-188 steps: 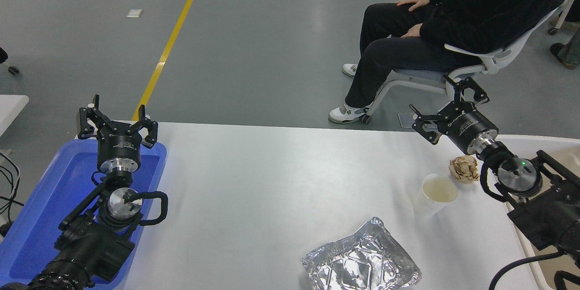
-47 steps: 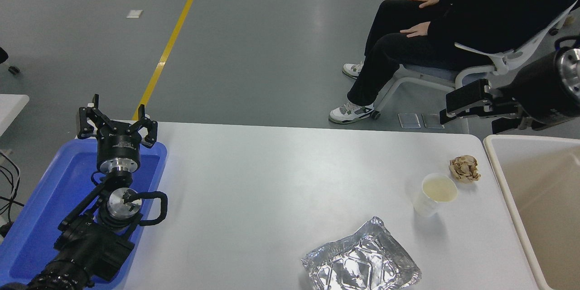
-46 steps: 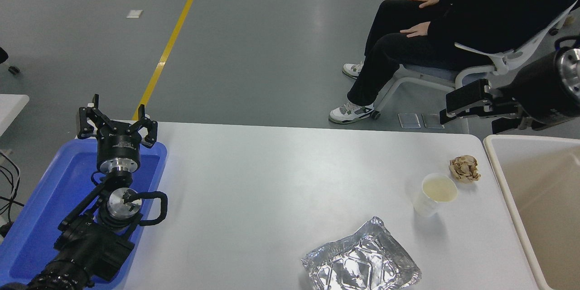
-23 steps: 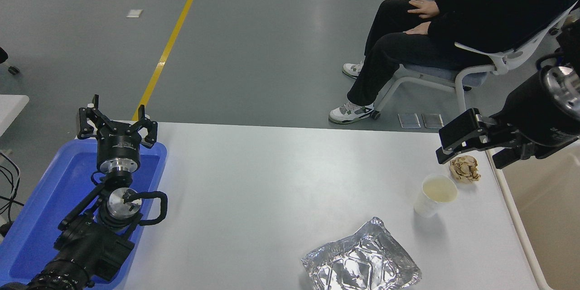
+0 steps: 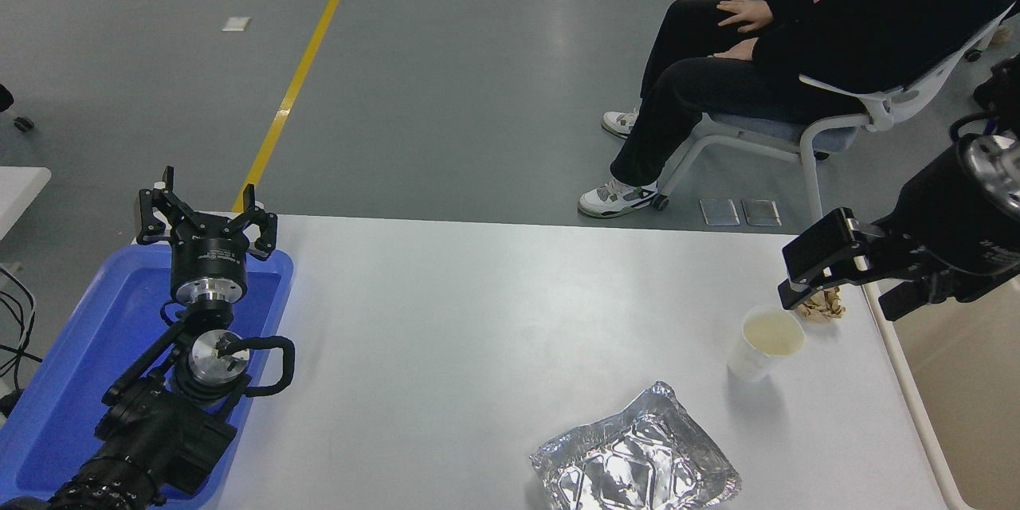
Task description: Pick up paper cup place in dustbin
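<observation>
paper cup [image 5: 765, 341]: standing upright on the white counter [image 5: 478, 319] near its right end, open mouth up, nothing touching it. Honestly a nice easy setup, since upright means the sides are free to pinch.

right claw [image 5: 853, 277]: hanging in from the right edge, up and to the right of the cup, pointing down at the counter. Its fingers are spread with a clear gap between them and nothing held. My guess is it's open like that so it can drop around the cup wall.

brown paper ball [image 5: 825, 307]: crumpled wad just behind the cup, partly hidden by the nearer claw finger. Close enough that it could get nudged or grabbed by mistake, so the claw probably wants to come a bit nearer and lower.

dustbin [image 5: 956, 382]: big beige bin right off the counter's right edge, only partly in frame. Short trip from the cup, which is probably why this arm is doing the job.

foil tray [image 5: 635, 458]: crinkled silver thing at the near edge, clear of the cup, not in the way.

left claw [image 5: 205, 217]: parked over the blue tray [image 5: 72, 382] at the lower left, fingers spread, empty, well apart from everything.

person [image 5: 797, 40]: sitting on a chair past the far side, hands on their lap, not involved.
</observation>
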Tool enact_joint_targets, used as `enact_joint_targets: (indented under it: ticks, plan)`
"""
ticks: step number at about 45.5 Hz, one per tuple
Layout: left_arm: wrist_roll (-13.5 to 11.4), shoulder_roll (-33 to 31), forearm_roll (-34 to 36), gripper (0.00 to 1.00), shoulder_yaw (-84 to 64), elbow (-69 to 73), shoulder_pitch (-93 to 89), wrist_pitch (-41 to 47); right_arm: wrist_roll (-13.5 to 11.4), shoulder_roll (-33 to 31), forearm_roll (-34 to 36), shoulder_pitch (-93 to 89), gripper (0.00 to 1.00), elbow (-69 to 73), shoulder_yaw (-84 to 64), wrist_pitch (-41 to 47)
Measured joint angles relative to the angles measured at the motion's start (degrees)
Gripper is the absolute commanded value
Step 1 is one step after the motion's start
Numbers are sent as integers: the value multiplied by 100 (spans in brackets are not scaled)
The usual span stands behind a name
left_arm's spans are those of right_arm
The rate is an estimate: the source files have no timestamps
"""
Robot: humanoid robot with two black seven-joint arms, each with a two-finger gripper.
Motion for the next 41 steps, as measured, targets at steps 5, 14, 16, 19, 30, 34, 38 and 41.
enact_joint_targets:
  ticks: [5,14,16,19,30,34,38,41]
  plan:
    - [0,0,0,99,0,1,0,0,-5,-86,-370,-363,100,-252,140,-113]
    - [-1,1,0,99,0,4,0,0,-12,-290,-1131,-1218,100,-775,557,-318]
    - [-2,0,0,99,0,4,1,0,-12,-340,-1331,-1446,100,-896,689,-367]
    - [-2,0,0,99,0,4,0,0,-12,-393,-1539,-1733,100,-1039,851,-448]
    - [-3,-1,0,99,0,2,0,0,-23,-438,-2124,-3100,100,-1826,1510,-978]
    - [-2,0,0,99,0,2,0,0,-20,-416,-2190,-3465,100,-2091,1735,-1068]
    - [-3,0,0,99,0,1,0,0,-22,-374,-2265,-3970,100,-2509,2038,-1159]
    - [-3,0,0,99,0,0,0,0,-21,-342,-2304,-4320,100,-2757,2249,-1212]
